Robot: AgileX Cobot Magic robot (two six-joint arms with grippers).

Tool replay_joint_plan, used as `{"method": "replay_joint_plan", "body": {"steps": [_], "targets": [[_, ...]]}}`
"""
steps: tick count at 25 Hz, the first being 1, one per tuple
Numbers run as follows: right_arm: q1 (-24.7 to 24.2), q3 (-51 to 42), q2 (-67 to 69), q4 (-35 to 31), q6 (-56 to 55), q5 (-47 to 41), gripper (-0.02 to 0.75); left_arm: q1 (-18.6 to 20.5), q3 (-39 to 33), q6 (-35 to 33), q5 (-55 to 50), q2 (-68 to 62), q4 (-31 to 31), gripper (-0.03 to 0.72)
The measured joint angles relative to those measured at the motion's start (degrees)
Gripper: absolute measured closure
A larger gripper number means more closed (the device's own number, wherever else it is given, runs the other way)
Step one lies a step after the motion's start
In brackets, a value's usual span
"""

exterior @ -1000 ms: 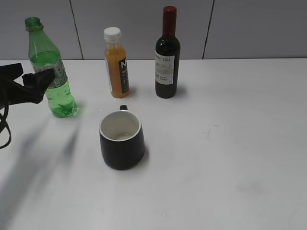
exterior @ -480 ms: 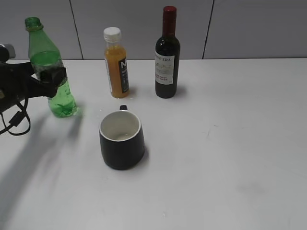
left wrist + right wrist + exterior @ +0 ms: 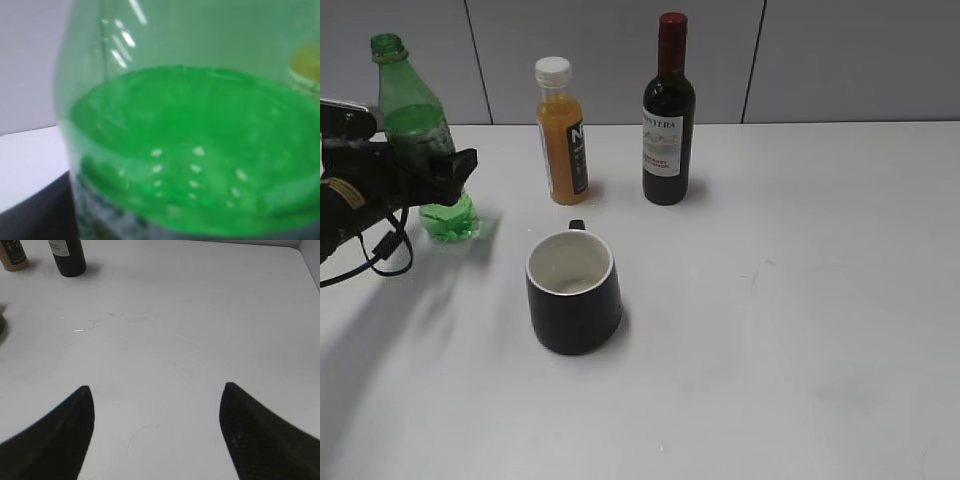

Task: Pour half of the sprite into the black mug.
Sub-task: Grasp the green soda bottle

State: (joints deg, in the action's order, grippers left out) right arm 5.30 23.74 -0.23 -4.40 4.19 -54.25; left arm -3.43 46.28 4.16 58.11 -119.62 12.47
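The sprite point(image 3: 405, 110) is a tall green bottle with a green cap, standing at the table's far left. It fills the left wrist view point(image 3: 190, 125), with the liquid line across the middle. My left gripper point(image 3: 445, 165) reaches in from the left at the height of the bottle's label, with its jaws either side of the bottle. One dark jaw shows wide at that view's lower left, so it looks open. The black mug point(image 3: 573, 300) stands upright and empty at centre-left, handle to the back. My right gripper point(image 3: 157, 390) is open and empty above bare table.
An orange juice bottle point(image 3: 563, 140) with a white cap and a dark wine bottle point(image 3: 668, 120) with a red top stand behind the mug. Their bases show at the top left of the right wrist view. The white table point(image 3: 800, 300) runs back to a grey wall.
My left gripper has moved right, from beside the sprite to around its label band. The bottle, the mug and the right gripper have stayed put.
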Motion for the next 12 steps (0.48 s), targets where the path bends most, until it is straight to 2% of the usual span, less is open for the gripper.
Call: {"method": "replay_joint_plan", "body": {"steps": [3,8,12], "targets": [[0.0,0.0,0.0,0.0,0.0,0.0,0.148,0.0,0.08,0.0,0.71,-0.98,-0.11,0.034],[0.0,0.0,0.0,0.0,0.0,0.0,0.148,0.0,0.08,0.0,1.18,-1.09,-0.25,0.232],[0.0,0.0,0.0,-0.18,0.0,0.0,0.148,0.0,0.08,0.0,1.61,-1.33,-0.37,0.237]]}}
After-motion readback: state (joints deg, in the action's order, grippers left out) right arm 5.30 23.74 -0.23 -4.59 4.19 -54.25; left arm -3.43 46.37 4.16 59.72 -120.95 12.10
